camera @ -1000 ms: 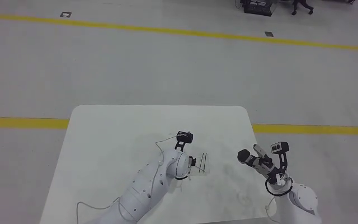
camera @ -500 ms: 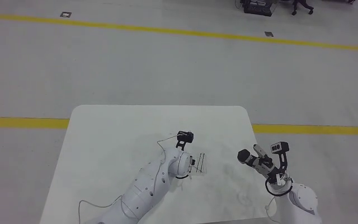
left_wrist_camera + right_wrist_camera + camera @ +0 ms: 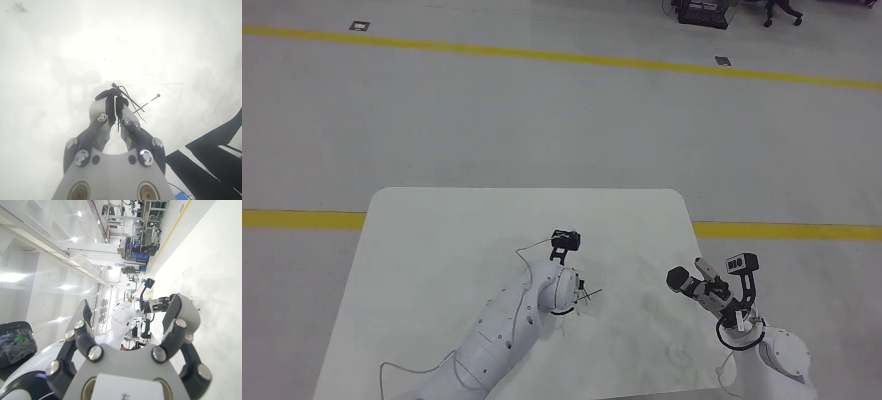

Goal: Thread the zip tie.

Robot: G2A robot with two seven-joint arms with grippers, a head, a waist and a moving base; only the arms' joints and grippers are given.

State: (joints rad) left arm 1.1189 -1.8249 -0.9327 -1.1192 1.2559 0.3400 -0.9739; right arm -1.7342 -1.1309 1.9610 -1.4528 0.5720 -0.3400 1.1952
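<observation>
A small bundle of black zip ties [image 3: 139, 106] is pinched between the fingers of my left gripper [image 3: 115, 95], just above the white table [image 3: 442, 260]. The ties cross each other and fan out to one side of the fingertips, two with their square heads showing. From above, the left gripper [image 3: 580, 291] sits near the table's middle with the zip ties [image 3: 592, 293] sticking out toward the right. My right gripper [image 3: 689, 271] hangs open near the table's right edge, well apart from the ties. In its own view the right gripper [image 3: 130, 311] holds nothing.
A faint clear sheet [image 3: 170, 84] lies on the table under and beyond the ties. The left arm [image 3: 151, 306] shows farther off between the right gripper's fingers. Bare table surface lies to the left and at the back.
The zip ties, earlier lying as straight parallel lines beside the left gripper, are now bunched and crossed in its grip. The left gripper has drawn slightly left. The right arm has not moved.
</observation>
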